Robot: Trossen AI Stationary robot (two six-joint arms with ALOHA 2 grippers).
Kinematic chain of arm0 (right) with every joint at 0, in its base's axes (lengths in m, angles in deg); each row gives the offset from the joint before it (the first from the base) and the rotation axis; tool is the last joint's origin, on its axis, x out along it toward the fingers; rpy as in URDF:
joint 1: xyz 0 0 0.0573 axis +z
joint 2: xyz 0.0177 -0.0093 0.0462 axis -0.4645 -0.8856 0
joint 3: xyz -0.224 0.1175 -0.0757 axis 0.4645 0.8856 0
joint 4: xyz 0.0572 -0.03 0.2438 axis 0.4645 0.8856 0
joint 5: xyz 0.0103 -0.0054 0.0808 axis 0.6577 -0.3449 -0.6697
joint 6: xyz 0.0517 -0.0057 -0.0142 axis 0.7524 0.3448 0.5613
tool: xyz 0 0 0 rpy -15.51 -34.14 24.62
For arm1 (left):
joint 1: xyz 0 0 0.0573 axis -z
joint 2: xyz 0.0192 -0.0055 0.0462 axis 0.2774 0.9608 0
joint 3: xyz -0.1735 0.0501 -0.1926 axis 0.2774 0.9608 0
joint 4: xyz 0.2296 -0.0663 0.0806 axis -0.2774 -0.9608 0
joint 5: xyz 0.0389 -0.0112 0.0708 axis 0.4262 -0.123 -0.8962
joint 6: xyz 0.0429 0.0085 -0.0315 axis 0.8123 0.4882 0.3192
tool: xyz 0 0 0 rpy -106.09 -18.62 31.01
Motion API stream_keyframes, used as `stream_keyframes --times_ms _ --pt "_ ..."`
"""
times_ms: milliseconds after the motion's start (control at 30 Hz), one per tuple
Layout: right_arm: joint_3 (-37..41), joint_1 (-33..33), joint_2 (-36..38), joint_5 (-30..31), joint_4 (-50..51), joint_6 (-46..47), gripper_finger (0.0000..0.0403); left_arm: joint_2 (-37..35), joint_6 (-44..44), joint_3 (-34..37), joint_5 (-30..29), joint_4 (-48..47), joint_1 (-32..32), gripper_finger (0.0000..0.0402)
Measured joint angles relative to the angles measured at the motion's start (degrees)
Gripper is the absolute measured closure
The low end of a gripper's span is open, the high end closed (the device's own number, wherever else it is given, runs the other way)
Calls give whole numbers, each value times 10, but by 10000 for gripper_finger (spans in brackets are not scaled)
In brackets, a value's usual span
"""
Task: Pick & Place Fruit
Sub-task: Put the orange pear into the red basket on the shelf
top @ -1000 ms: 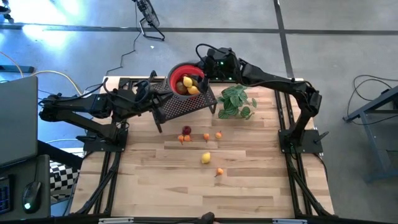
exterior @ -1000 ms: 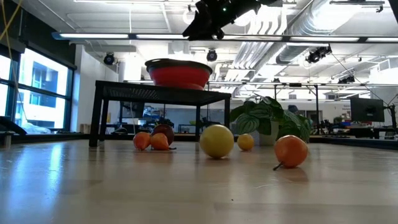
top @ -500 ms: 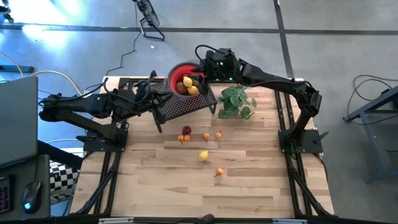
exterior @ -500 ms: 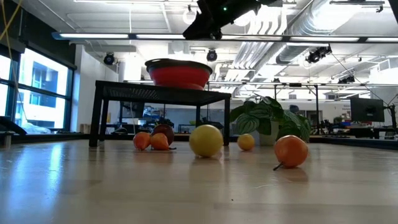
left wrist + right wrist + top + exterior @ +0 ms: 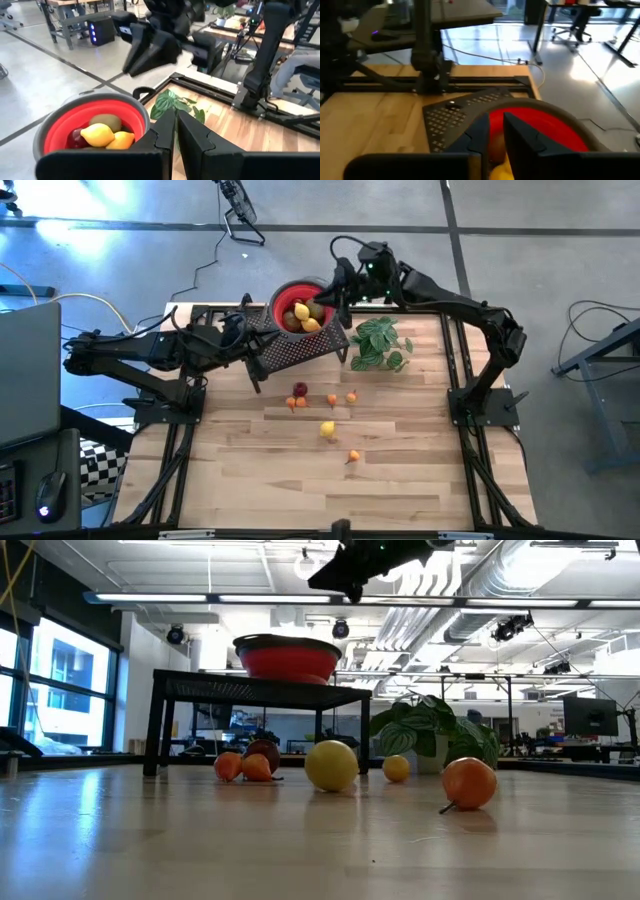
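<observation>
1. The right gripper [image 5: 334, 288] is seen in the upper middle of the high view, above the right rim of the red bowl [image 5: 283, 296]; in the right wrist view its two dark fingers [image 5: 479, 131] are drawn nearly together with only a thin gap, and nothing is seen pinched between them
2. In the low view the right gripper [image 5: 348, 570] is shown at the top centre, well above the bowl [image 5: 287, 657] and touching nothing
3. The left gripper [image 5: 256, 348] is placed left of centre in the high view, at the left edge of the black perforated stand [image 5: 300, 350]; its fingers [image 5: 192, 135] are pressed together in the left wrist view, but whether the stand is clamped cannot be told
4. The bowl is set on the stand, and some fruit is held inside it: a yellow lemon [image 5: 98, 134], a second yellow piece [image 5: 121, 141], a brownish-green oval [image 5: 105, 121] and a dark red piece [image 5: 76, 137]
5. Loose fruit is scattered on the wooden table [image 5: 240, 480] below the stand in the high view: a dark red piece [image 5: 300, 389], small orange balls [image 5: 296, 403], two more orange ones [image 5: 351, 396], a yellow lemon [image 5: 327, 430] and an orange ball [image 5: 353, 456] lowest in the frame
6. A green leafy plant [image 5: 379, 343] is placed right of the stand, apart from the fruit
</observation>
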Motion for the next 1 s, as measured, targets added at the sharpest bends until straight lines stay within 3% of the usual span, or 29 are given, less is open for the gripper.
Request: stream_keyframes --times_ms 167,300,433,667,867,1000 --pt "0 -16 0 19 0 3 375 10 6 0 0 0 0 383" --pt "0 -24 0 1 3 3 390 17 32 0 3 1 0 383" --pt "0 -28 0 -38 23 3 399 17 58 0 50 -1 0 385" --pt "0 -26 1 -40 53 4 399 17 59 0 74 -11 0 399" --pt "0 -32 6 -24 47 2 399 17 60 77 79 100 0 401" --pt "0 -48 23 3 44 -21 399 16 64 143 128 210 -14 401"
